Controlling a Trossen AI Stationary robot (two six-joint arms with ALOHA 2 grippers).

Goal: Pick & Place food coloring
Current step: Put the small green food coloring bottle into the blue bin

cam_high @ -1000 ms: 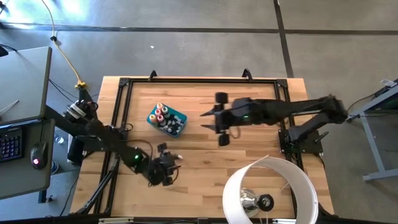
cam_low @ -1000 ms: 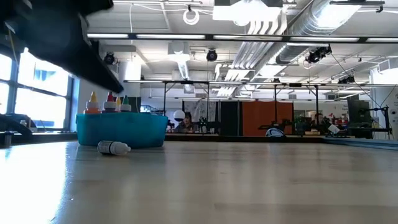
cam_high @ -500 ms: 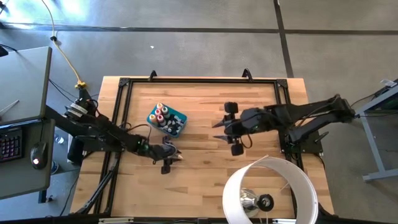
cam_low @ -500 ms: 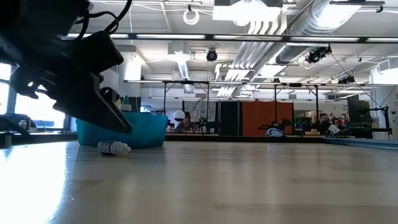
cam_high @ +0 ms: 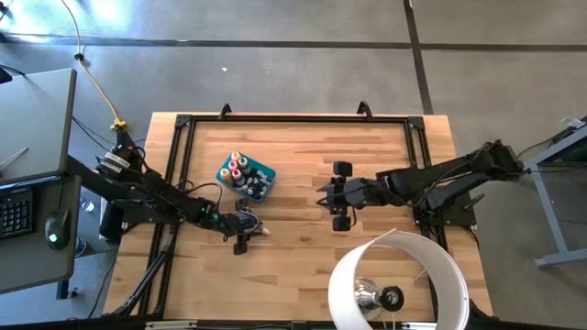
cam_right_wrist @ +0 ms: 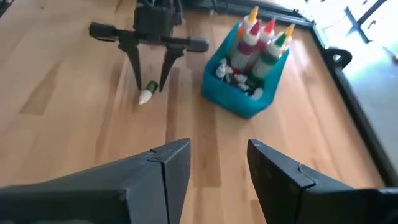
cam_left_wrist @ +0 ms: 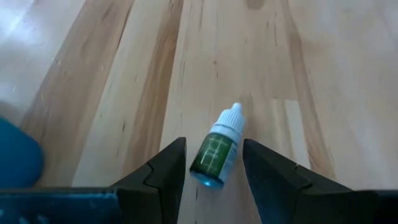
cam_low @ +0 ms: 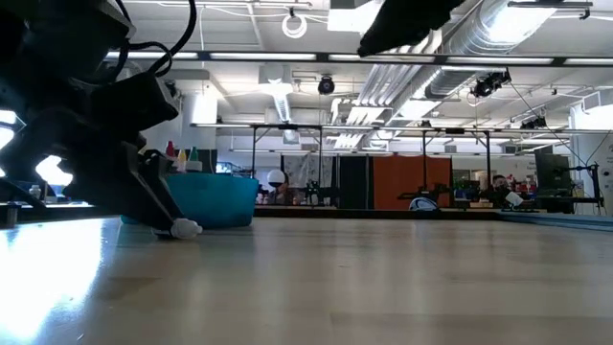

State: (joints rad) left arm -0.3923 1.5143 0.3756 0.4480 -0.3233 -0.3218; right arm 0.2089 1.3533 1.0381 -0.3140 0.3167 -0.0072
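Bottle (cam_left_wrist: pixel 214 152) lies flat on the counter (cam_high: pixel 303 266) between my left end effector's (cam_left_wrist: pixel 214 163) spread, unclosed fingers, cap pointing away; the right end effector (cam_high: pixel 340 195), also released, waits well right.

My table (cam_high: pixel 303 266) is pale wood in long planks, smooth, with a soft sheen that catches the window light. The small bottle (cam_left_wrist: pixel 215 154) lying between my left fingers (cam_left_wrist: pixel 165 171) looks like glossy dark-green plastic with a smooth white plastic cap. Those fingers are matt black, hard-edged, like moulded plastic. The bin (cam_right_wrist: pixel 239 99) is teal plastic, smooth and faintly shiny. A black metal frame (cam_high: pixel 174 156) edges my table, dull in finish. My right gripper (cam_right_wrist: pixel 217 163) shows the same matt black surface.
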